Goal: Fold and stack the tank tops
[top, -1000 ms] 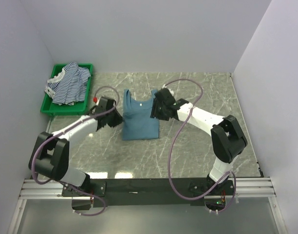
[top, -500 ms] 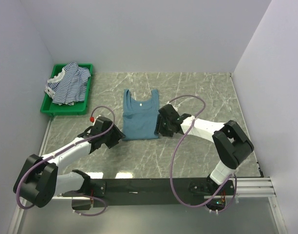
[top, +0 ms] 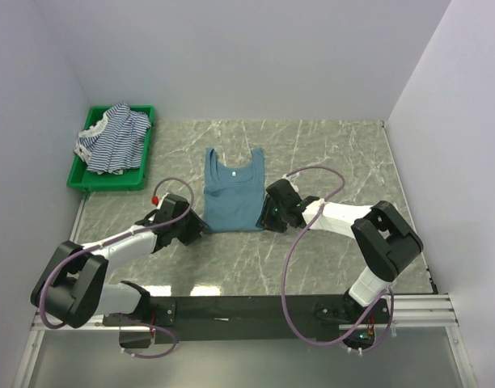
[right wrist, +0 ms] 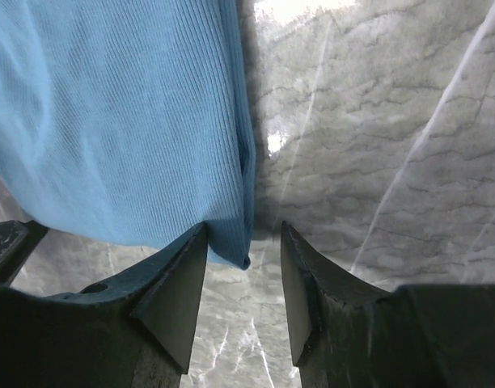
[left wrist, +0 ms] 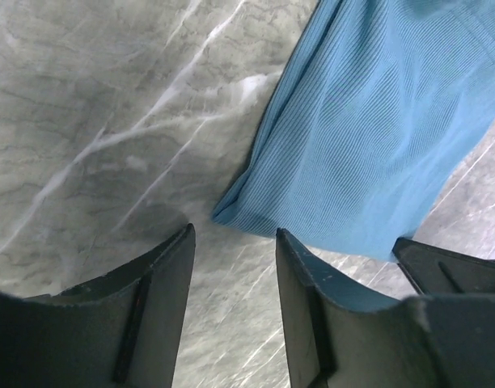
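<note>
The teal-blue tank top point(top: 233, 192) lies flat on the marble table, straps toward the back. My left gripper point(top: 197, 227) is open at its near left hem corner point(left wrist: 231, 217), which lies just beyond the jaws. My right gripper point(top: 268, 220) is open at the near right hem corner point(right wrist: 239, 250), which sits between the fingertips. Neither holds cloth. The blue-and-white striped top point(top: 114, 139) lies crumpled in the green bin point(top: 110, 179). A black-and-white striped top does not show as a separate piece.
The green bin stands at the back left by the left wall. White walls close in the table point(top: 336, 162) on three sides. The right arm's cable point(top: 292, 242) loops over the table in front of the teal top.
Both grippers have come down from the top's middle sides to its near hem corners. The teal top still lies spread flat.
</note>
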### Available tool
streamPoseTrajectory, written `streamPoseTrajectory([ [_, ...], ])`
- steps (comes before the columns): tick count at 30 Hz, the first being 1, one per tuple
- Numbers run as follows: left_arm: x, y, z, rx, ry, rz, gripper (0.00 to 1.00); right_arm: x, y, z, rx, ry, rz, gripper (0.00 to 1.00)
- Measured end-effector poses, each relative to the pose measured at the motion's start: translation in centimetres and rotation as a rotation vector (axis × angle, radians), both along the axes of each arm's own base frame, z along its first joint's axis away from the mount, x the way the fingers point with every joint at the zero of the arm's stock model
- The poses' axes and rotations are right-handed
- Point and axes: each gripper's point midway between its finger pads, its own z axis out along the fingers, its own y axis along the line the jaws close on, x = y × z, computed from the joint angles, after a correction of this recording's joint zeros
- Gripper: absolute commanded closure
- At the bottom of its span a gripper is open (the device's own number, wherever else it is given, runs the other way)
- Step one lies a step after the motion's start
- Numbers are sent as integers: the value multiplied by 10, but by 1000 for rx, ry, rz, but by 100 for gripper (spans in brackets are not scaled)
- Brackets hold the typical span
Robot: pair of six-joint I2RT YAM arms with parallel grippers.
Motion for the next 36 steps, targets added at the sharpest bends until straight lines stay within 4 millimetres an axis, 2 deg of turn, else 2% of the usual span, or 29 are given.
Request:
streamPoseTrajectory([
  [4, 6, -4, -1, -17, -11, 8, 53, 2, 2, 1, 14, -6, -10, 56],
  [6, 9, -6, -2, -22, -18, 8, 58, 3, 3, 2, 17, -7, -13, 62],
  [7, 11, -7, -3, -23, -20, 7, 63, 3, 3, 2, 19, -7, -14, 67],
  [9, 13, -8, -5, -20, -17, 10, 77, 3, 3, 2, 21, -10, -14, 70],
  [11, 13, -8, -8, -9, -13, 8, 85, 3, 3, 1, 20, -10, -14, 73],
  [12, 13, -8, -9, -5, -11, 4, 93, 2, 2, 1, 19, -9, -12, 75],
  [13, 13, -10, -9, -4, -11, 2, 98, 2, 2, 1, 17, -10, -10, 81],
  [17, 10, -16, -8, 12, -14, -24, 99, 2, 0, -1, 1, -15, 6, 95],
  [21, -4, -21, -7, 32, 0, -59, 100, -3, -4, -1, -10, -16, 19, 99],
  [26, -39, -21, 3, 35, 9, -106, 99, -31, -12, 6, -6, -29, 54, 100],
  [33, -86, -28, 26, -6, 3, -159, 100, -101, 9, 14, 17, -15, 196, 100],
  [36, -102, -31, 35, -32, 7, -172, 100, -118, 9, 19, 28, -3, 211, 100],
])
